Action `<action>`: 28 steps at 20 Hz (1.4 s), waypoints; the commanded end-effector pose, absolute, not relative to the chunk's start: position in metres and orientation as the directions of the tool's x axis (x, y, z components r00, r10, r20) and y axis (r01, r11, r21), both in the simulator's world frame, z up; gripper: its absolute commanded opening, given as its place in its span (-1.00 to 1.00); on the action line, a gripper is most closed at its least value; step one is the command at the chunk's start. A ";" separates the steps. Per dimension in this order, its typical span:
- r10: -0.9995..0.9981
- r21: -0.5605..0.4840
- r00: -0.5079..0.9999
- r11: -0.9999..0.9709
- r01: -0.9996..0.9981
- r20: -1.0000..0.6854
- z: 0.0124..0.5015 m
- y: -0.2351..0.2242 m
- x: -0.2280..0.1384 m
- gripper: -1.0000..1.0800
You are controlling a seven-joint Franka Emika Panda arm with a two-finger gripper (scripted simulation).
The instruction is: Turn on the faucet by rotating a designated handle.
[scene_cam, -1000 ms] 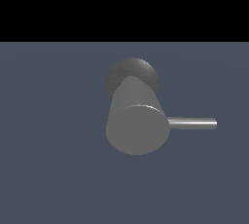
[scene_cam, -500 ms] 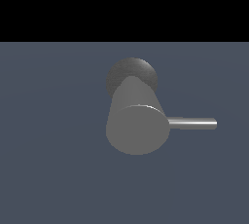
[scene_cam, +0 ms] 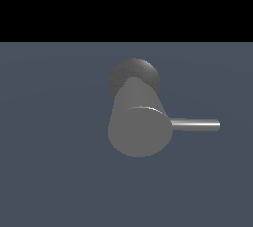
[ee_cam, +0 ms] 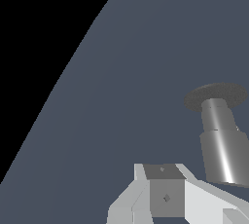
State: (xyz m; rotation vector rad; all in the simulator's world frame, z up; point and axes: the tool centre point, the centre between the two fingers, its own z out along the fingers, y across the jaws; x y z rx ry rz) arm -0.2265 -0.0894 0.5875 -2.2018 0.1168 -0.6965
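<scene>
The faucet [scene_cam: 140, 122], a thick matte grey cylinder on a darker round base, stands on the blue-grey floor [scene_cam: 54, 171] near the middle of the exterior view, with its flat round end face turned toward that camera and its handle [scene_cam: 195, 125], a thin shiny metal rod, sticking out level from its side toward the exterior view's right. No arm shows in that view. In the wrist view only part of the white gripper [ee_cam: 168, 198] body shows near the faucet without touching it, its fingers at the bottom of the picture, their grey tips pressed together.
</scene>
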 end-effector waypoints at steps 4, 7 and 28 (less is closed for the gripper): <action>-0.448 -0.834 0.764 -0.512 0.207 0.464 0.602 -0.133 -0.227 -1.00; -0.530 -0.876 0.719 -0.418 0.241 0.451 0.605 -0.159 -0.227 -1.00; -0.896 -0.884 0.433 0.277 0.378 -0.095 0.497 -0.341 -0.216 -1.00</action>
